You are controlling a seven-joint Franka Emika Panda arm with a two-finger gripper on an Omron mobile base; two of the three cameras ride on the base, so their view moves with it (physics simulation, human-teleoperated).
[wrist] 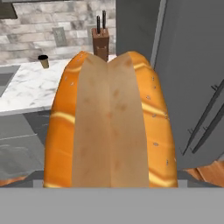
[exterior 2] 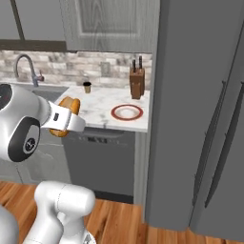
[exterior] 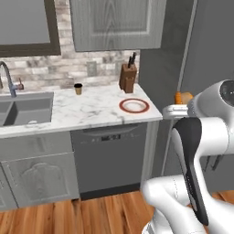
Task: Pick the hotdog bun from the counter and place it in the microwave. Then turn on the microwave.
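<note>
A: Where's the hotdog bun (wrist: 111, 122)?

B: Off the counter (exterior: 82, 109), held in the gripper (exterior 2: 64, 119), in the air in front of the lower cabinets. The jaws stand wide, clamped on its sides.

A: Which way does it point?

B: Long axis runs upright, across the way the gripper points, split side facing the hand camera.

A: Counts?

B: One bun. On the counter: one red-rimmed plate (exterior: 134, 106), one knife block (exterior: 128, 77), one small dark cup (exterior: 78, 88).
</note>
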